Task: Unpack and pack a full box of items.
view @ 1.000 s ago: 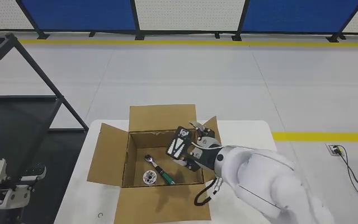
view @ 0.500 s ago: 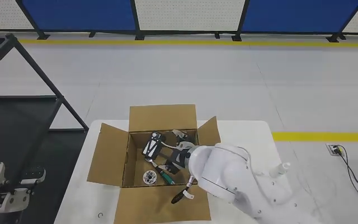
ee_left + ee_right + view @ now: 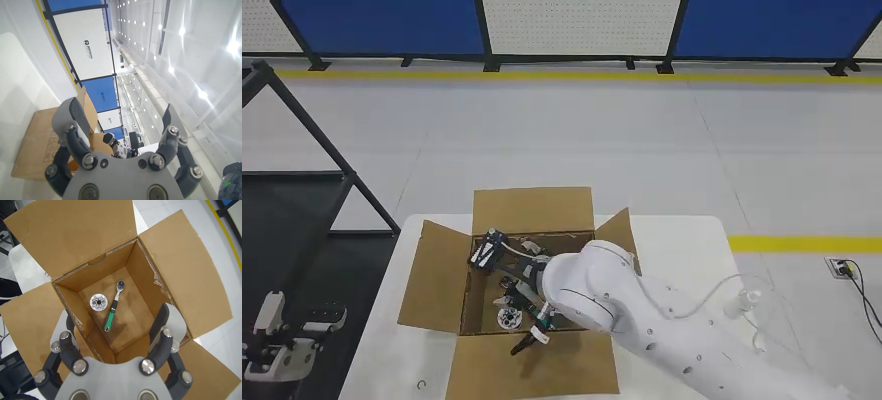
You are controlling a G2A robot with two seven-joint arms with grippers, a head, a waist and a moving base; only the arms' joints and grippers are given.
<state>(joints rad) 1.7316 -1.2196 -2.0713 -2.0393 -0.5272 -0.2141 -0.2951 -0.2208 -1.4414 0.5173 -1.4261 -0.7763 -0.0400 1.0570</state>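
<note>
Currently the box (image 3: 532, 208) is on the white tabletop (image 3: 682, 250) with all four flaps folded out. It is plain brown corrugated card, with a deep narrow well. One wall rim is torn and ragged (image 3: 157, 282), and a thumb notch is cut into another rim. Dark stains are seen on the floor.

Two items are left inside, flat on the floor:
- ratchet (image 3: 113, 308): chrome head, black and green grip
- disc (image 3: 98, 302): round bright metal with cutouts and a centre hole, just beside the ratchet and not touching it

Both are set toward one side wall. Bare floor is left on the ratchet's other side, up to the torn wall.

The right claw (image 3: 115, 309) is held above the open well, looking down at a slant. Its fingers are spread apart and nothing is gripped. The right arm (image 3: 592, 290) is laid across the box from the right, so part of the well is covered in the top view.

The left claw (image 3: 122, 108) is also spread apart and empty, and it is tilted up toward the ceiling.

Bare tabletop is seen to the right of the box. The left flap is close to the tabletop edge.

Small printed symbols are seen on the underside of one flap (image 3: 49, 151), too small to be read.
</note>
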